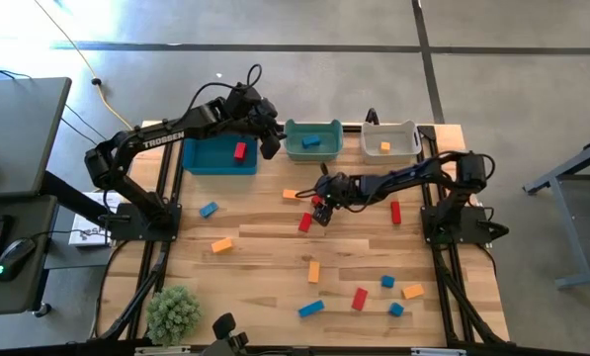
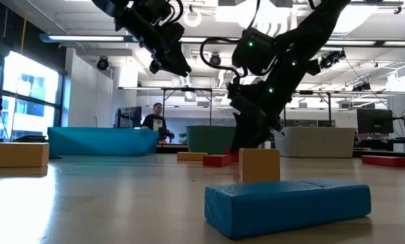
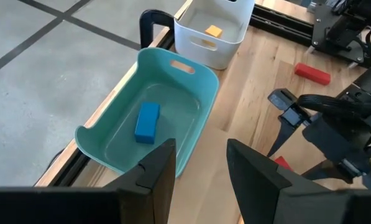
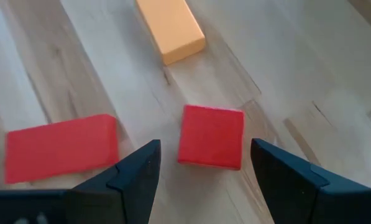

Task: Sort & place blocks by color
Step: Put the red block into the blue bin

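Red cube (image 4: pixel 210 136) rests on the table (image 1: pixel 265 267) mid-board, between the spread, released fingers of the right gripper (image 4: pixel 204 177), beside a red bar (image 4: pixel 61 148). Left gripper (image 3: pixel 201 171) hangs empty, jaws parted, between blue bin (image 1: pixel 215 156) and teal bin (image 3: pixel 191 93).

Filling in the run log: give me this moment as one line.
right gripper: jaws open, low over red cube | left gripper: jaws open, empty, between blue and teal bins | bins: one block each
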Motion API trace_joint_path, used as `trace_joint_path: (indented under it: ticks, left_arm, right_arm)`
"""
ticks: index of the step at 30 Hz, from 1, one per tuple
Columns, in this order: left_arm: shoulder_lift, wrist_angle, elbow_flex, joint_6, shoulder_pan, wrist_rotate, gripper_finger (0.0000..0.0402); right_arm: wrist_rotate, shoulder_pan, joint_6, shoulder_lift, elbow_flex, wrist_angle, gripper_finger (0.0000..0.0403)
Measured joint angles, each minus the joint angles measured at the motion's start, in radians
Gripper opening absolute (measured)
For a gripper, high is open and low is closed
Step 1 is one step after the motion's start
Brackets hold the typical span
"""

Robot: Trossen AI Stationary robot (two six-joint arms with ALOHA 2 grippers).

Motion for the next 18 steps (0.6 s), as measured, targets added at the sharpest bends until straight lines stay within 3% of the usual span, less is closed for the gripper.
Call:
trace_joint_path:
  ticks: [9,18]
  left_arm:
    - [0.0,0.0,0.0,0.011,0.001,0.0,0.0131]
    - [0.001,0.0,0.0,0.019,0.001,0.0,0.0131]
  right_arm:
    - [0.047,-0.001,0.006,0.016,0.0,0.025,0.0221]
    - [0.035,-0.001,0.006,0.016,0.0,0.047,0.0116]
